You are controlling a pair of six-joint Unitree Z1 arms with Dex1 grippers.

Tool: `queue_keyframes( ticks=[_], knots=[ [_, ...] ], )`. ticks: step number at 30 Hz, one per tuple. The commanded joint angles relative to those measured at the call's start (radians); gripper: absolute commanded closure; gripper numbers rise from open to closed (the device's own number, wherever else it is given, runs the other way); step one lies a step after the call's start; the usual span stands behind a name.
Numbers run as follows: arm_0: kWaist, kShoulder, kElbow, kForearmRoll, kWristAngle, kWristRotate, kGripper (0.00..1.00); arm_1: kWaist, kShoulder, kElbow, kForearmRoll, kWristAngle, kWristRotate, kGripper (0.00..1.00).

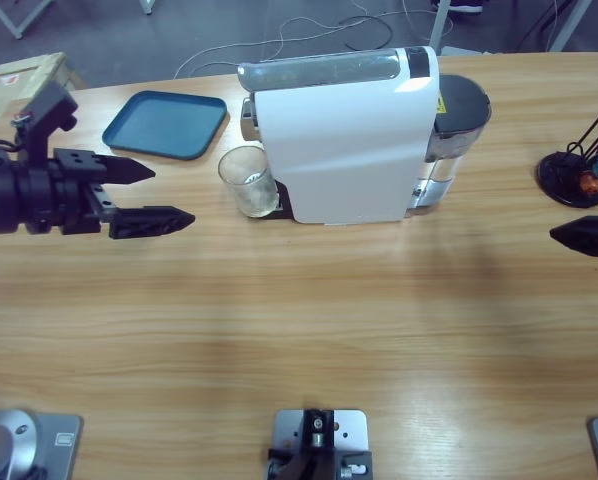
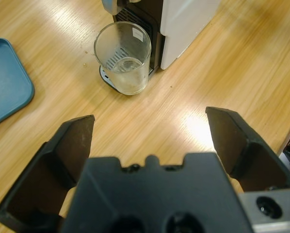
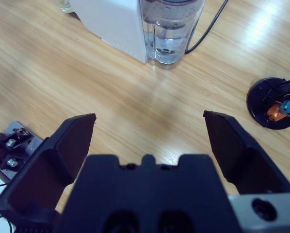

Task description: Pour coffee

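A thin layer of pale, see-through coffee (image 2: 127, 64) lay at the bottom of a small clear drinking glass (image 1: 247, 180), which stood upright on the dark drip tray at the front of a boxy white coffee machine (image 1: 344, 140) with a silver top and a clear water tank (image 3: 170, 30) at its far end. On the long wooden table (image 1: 299, 330) a shallow blue plastic tray (image 1: 166, 124) sat just beside the machine, on the glass's side, bare of anything. The left gripper (image 1: 164, 196) hovered near the glass but apart from it, its two black jaws spread wide and holding nothing, the glass lined up roughly between them in the left wrist view. The right gripper (image 3: 150, 128) waited well apart at the machine's tank end, jaws equally wide and empty (only its black tip showed at the edge of the high view), near a round black base (image 3: 273, 102) bearing small orange and blue pieces. The step in hand appeared to be reaching for the glass; done well, it would call for the jaws to go straight in, level with the glass's middle, one to each side, and close gently enough to keep it upright, then draw it clear of the spout before any tilt, since so little liquid would need a slow, steady pour.
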Motion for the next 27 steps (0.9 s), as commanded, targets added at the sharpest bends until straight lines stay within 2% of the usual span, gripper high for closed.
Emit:
queue_keyframes(
  ticks=[1,7,16,22,27],
  knots=[
    [-0.009,-0.009,0.029,0.001,-0.029,0.034,0.000,0.013,0.013,0.025,-0.016,0.011,-0.007,0.000],
    [-0.008,0.050,0.031,-0.063,-0.061,0.173,0.000,0.013,0.025,0.029,-0.014,0.015,-0.007,0.000],
    [0.024,0.254,0.022,-0.281,-0.063,0.185,0.000,0.013,0.070,0.027,-0.018,0.014,-0.006,0.000],
    [0.034,0.314,0.021,-0.354,-0.015,0.185,0.000,0.013,0.108,0.022,-0.026,0.024,-0.006,0.000],
    [0.039,0.378,0.000,-0.403,-0.045,0.184,0.000,0.013,0.133,0.019,-0.041,0.032,-0.006,0.000]
  ],
)
